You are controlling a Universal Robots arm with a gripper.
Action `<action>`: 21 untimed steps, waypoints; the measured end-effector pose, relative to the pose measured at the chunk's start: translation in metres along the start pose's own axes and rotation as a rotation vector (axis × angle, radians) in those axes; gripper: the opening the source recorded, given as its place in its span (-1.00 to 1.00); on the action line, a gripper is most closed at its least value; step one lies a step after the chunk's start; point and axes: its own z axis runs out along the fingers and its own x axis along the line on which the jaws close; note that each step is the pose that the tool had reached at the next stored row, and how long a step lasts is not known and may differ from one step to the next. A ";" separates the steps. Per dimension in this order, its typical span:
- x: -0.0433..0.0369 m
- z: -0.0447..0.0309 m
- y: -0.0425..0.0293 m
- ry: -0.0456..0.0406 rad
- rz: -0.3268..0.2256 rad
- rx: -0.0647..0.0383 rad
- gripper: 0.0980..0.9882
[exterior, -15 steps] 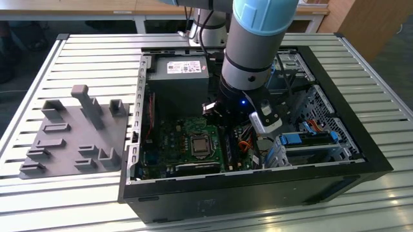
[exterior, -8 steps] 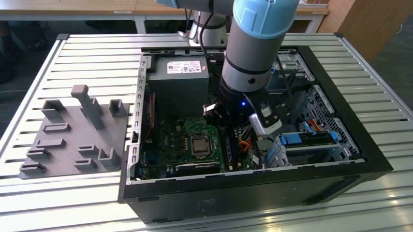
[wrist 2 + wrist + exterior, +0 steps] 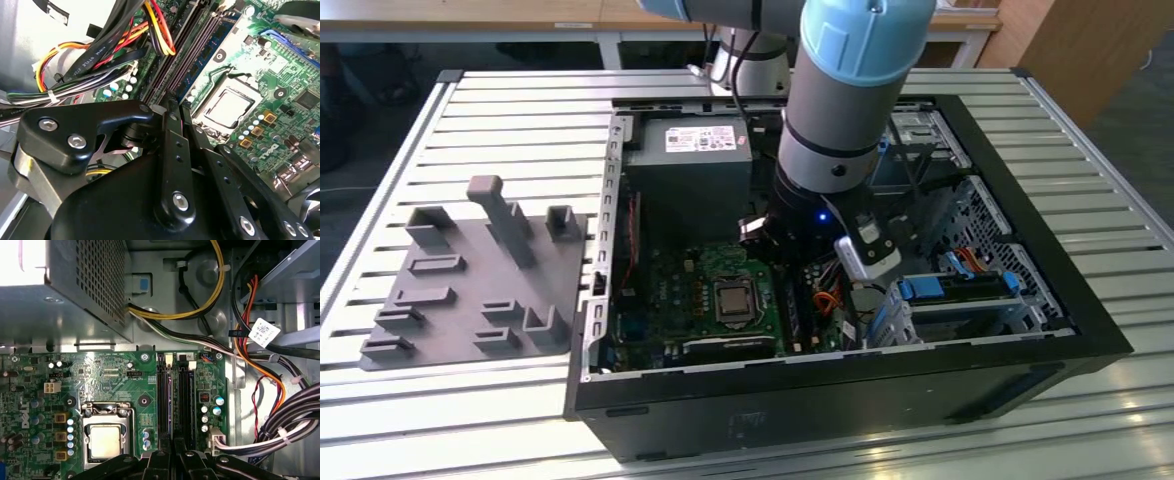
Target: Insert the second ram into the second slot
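Arm: the robot arm (image 3: 834, 130) reaches down into the open computer case (image 3: 1067, 300) at the centre of the exterior view.
Gripper: the gripper (image 3: 176, 102) sits low over the motherboard (image 3: 115, 385), over the middle of the memory slots (image 3: 185, 400). It is nearly shut.
Second ram: the second ram (image 3: 207, 47) stands on edge in line with the memory slots, just beside the CPU socket (image 3: 105, 440).
Long axis: it runs along the slots, pointing toward the power supply (image 3: 687, 150).
Relative to gripper: its middle is at the gripper's tip and it stretches away to both sides.
Seating: cannot tell.
Cables: a cable bundle (image 3: 100, 55) lies on the slots' far side from the socket.
Table: a grey fixture block (image 3: 467, 270) rests at the exterior view's left.
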 end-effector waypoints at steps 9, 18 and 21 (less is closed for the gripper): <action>-0.0002 0.0032 0.0013 0.0001 -0.003 0.000 -0.91; -0.0004 0.0055 0.0014 0.0001 -0.005 0.001 -0.91; -0.0004 0.0060 0.0015 0.0002 -0.005 0.002 -0.91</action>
